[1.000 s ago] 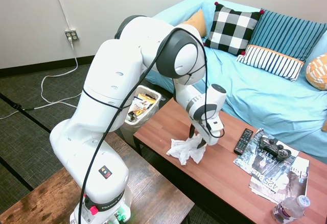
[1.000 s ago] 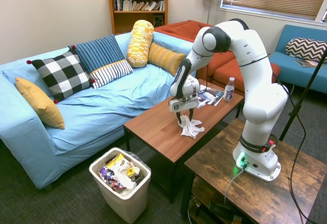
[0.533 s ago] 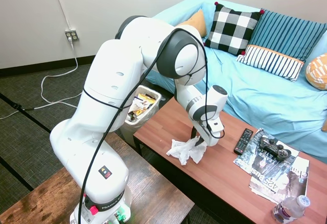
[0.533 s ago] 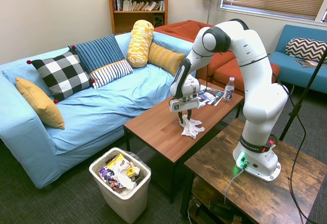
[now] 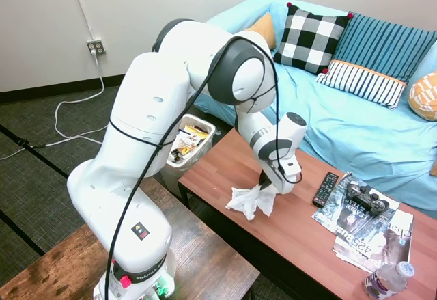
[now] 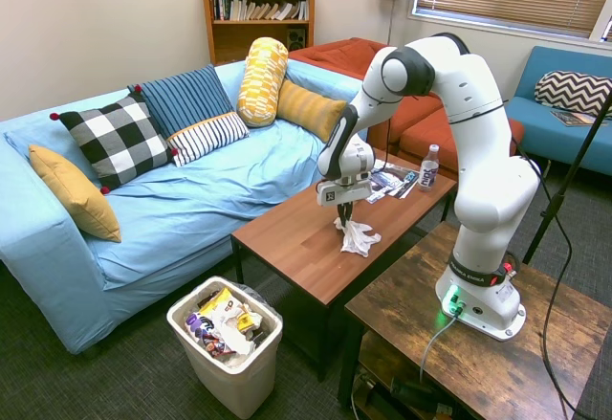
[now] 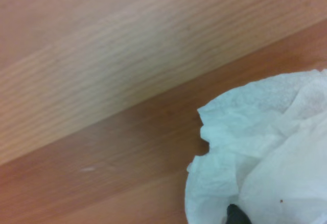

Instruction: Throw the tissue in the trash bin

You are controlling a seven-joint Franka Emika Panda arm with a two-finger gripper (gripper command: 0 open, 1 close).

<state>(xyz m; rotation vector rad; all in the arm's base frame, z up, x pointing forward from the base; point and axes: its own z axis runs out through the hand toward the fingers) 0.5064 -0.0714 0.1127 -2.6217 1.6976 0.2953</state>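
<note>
The blue sofa [image 6: 191, 186] with its checked, striped and yellow cushions ran along the far side of the coffee table [image 6: 306, 238], and the trash bin [image 6: 227, 343] stood on the carpet off the table's end, already holding colourful wrappers (nothing lay between it and the table edge). On the table, beyond the arm, were the magazines [image 5: 365, 228] with a game controller [image 5: 367, 196] on top, a black remote [image 5: 325, 188] just beside them, and a water bottle [image 5: 388, 279] near the corner. The gripper [image 5: 268, 186] was clamped on the top of the tissue [image 5: 250, 201], whose lower folds hung close over the wood; the wrist view showed the tissue [image 7: 265, 152] against bare tabletop. Compared with a second before, the gripper sat slightly higher and the tissue was bunched and drawn up rather than spread flat.
</note>
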